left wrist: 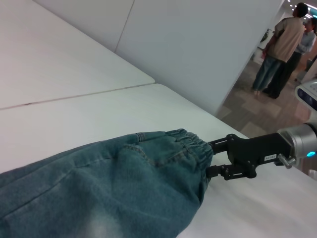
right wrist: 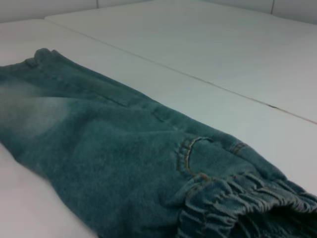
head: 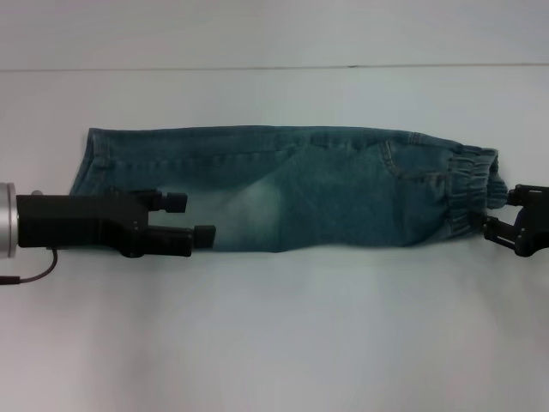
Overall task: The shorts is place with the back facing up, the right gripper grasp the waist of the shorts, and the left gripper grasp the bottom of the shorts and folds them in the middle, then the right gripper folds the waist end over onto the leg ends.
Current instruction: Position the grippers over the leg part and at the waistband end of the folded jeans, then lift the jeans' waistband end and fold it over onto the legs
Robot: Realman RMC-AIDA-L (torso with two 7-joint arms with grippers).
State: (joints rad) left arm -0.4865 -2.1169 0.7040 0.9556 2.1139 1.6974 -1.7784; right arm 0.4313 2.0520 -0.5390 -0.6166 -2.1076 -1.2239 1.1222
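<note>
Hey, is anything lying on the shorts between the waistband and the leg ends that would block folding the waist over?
Partly. The left gripper sits over the denim shorts near the leg ends, on the landing spot. Otherwise nothing visible lies between there and the waistband.

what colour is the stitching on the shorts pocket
Tan-orange thread on the pocket of the blue denim shorts; the right wrist view shows it best.

Blue denim shorts (head: 283,189), folded lengthwise, are lying across a white table (head: 274,343). The black left gripper (head: 190,219) is hovering over the leg end, fingers parted; the black right gripper (head: 497,213) is touching the elastic waistband (head: 470,193).
</note>
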